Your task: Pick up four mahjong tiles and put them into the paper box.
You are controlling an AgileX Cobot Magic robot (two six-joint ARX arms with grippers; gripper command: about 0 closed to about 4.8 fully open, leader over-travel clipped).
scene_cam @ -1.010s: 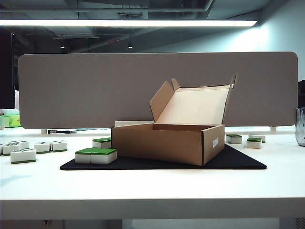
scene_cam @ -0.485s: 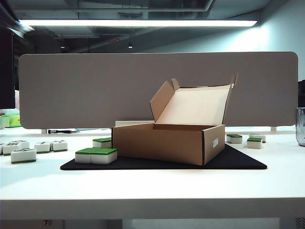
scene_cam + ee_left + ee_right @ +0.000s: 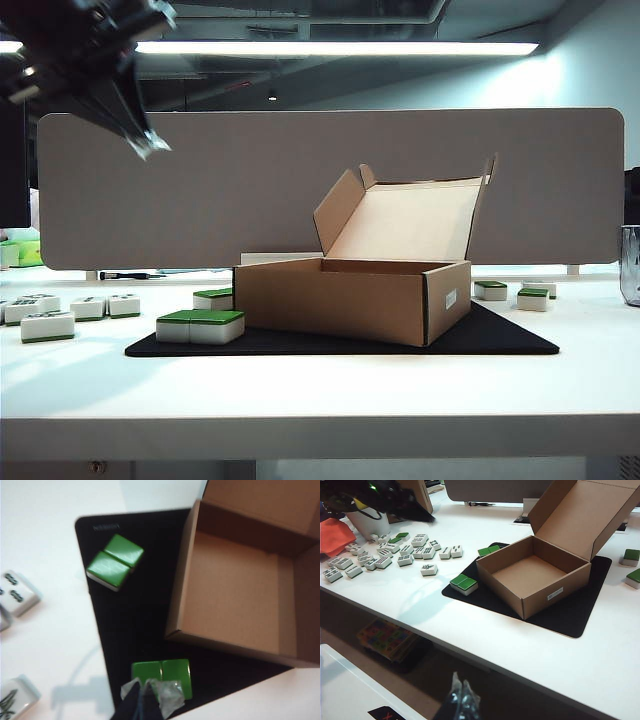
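The open paper box (image 3: 350,300) stands on a black mat (image 3: 500,340), empty inside (image 3: 235,590). Two green-topped mahjong tiles (image 3: 200,325) lie side by side on the mat's front left corner, and another pair (image 3: 213,297) lies behind them. My left gripper (image 3: 150,145) hangs shut and empty high above the table's left side. In the left wrist view its fingertips (image 3: 145,690) hover over the near pair (image 3: 161,675), with the far pair (image 3: 115,561) beyond. My right gripper (image 3: 460,692) is shut and empty, high in front of the table's edge, far from the box (image 3: 535,575).
Several loose white tiles (image 3: 385,555) lie scattered on the table left of the mat. Two more green-topped tiles (image 3: 533,298) sit right of the box. A grey partition (image 3: 330,180) closes the back. A glass (image 3: 630,265) stands at the far right.
My left arm has swung into the exterior view from the upper left and moved down and to the right. Box and tiles have stayed put.
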